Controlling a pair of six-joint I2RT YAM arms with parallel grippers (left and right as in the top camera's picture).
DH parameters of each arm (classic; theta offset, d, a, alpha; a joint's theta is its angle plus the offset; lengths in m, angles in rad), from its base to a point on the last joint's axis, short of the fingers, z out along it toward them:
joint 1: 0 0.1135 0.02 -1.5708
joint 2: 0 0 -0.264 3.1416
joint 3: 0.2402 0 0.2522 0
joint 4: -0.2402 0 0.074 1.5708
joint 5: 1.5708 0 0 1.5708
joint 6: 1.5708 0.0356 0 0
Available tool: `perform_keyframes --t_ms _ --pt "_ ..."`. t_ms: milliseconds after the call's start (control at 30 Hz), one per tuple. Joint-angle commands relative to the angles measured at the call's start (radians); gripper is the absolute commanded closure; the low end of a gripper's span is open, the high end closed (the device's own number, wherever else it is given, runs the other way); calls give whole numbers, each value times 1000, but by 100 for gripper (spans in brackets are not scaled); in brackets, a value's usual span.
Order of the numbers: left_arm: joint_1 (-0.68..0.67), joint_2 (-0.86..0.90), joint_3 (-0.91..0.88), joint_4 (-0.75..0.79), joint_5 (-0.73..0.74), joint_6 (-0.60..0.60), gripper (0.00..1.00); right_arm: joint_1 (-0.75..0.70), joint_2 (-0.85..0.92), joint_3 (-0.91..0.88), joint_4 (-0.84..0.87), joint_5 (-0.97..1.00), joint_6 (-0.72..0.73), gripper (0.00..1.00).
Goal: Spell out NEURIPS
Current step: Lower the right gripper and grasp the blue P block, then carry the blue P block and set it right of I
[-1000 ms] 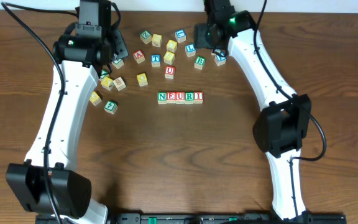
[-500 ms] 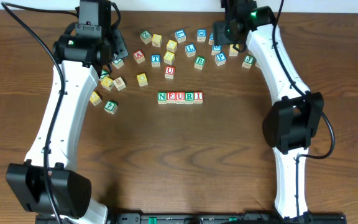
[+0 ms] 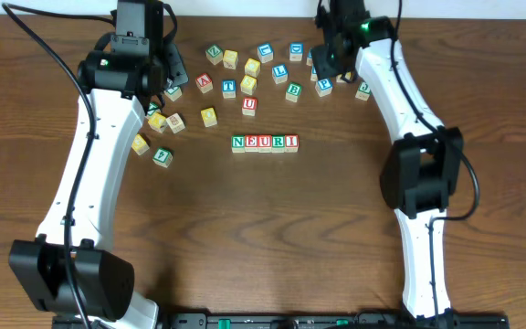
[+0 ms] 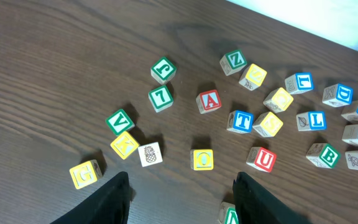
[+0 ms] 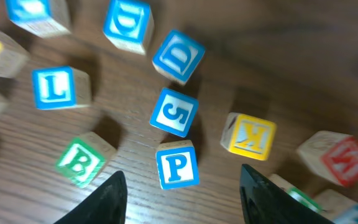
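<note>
Left gripper [image 4: 180, 186] jaws spread, empty, over stray cubes [image 4: 160, 98] far left; NEURI row [image 3: 265, 142] laid mid-worktop [image 3: 336, 228]; P cube [image 5: 177, 165] loose far right, right gripper [image 5: 180, 183] jaws spread astride it, not gripping; last two letters unplaced.

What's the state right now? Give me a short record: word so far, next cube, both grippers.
word so far: row of cubes reads NEURI
still missing: P and S
next cube: P cube, blue letter, lying loose and not yet in the row
right gripper: open, over the P cube, one finger on each side, not gripping it
left gripper: open, holding nothing
</note>
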Motion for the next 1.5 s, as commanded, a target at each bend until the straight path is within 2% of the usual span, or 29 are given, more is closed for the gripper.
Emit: perform_keyframes --t_ms 0,767,1033,1267,1467 --pt "2 8 5 1 5 13 47 2 40 -8 3 -6 -20 50" --pt "2 8 5 1 5 13 47 3 126 -8 27 -10 -19 65" --pt "2 8 5 1 5 13 47 3 126 -6 26 -9 19 78" --pt "2 8 5 1 5 13 47 3 83 -6 -6 -10 71 77" --pt "2 8 5 1 5 13 47 4 -42 -6 -74 -33 86 76"
